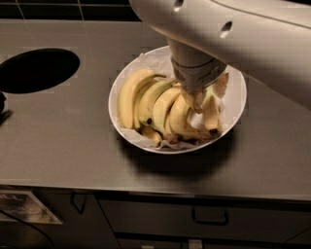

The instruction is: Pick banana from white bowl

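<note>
Grey metal counter fills most of the view. Dark tiles run along its far edge, and cabinet fronts with a drawer handle sit below its near edge.

We note a black oval opening cut into the counter at far left, well apart from the white bowl, which stands right of centre. Crinkled white paper lines the bowl and shows along its far-left rim. In the left half of the bowl we see a bunch of long curved yellow bananas, fanned side by side. The banana, short and fairly straight, lies in the right half just beside the bunch, its dark tip toward the near rim.

A white arm enters from the far right and covers the bowl's far edge. Its pincer is down inside the bowl, astride the banana, at the banana's far end and apparently touching it. The pincer is partly open, but we cannot tell whether it is pinching anything, since the arm's wrist covers much of it.

A dark object clips the left edge; we cannot identify it.
</note>
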`<state>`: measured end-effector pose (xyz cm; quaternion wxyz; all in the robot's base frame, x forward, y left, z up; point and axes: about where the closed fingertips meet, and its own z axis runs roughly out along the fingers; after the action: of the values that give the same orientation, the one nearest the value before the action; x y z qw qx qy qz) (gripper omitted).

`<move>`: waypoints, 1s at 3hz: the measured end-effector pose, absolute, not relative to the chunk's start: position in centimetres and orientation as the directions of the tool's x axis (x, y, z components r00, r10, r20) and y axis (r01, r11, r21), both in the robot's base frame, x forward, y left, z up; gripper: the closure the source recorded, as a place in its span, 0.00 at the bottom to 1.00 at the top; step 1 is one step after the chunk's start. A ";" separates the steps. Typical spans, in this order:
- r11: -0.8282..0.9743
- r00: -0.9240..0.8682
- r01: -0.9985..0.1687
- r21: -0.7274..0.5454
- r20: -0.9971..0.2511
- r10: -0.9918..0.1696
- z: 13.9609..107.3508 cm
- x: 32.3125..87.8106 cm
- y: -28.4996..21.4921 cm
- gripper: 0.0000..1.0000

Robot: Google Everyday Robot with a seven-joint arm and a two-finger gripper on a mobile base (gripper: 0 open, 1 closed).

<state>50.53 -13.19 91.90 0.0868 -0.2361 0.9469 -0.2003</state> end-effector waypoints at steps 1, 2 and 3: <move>0.833 -0.881 -0.400 -0.383 -0.089 -0.465 92.0 50.6 -12.6 0.54; 0.838 -0.880 -0.400 -0.370 -0.101 -0.464 92.5 50.7 -11.9 0.54; 0.843 -0.883 -0.396 -0.363 -0.101 -0.458 92.4 50.7 -11.9 0.54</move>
<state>50.72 -11.87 92.45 0.0921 -0.2233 0.9556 -0.1687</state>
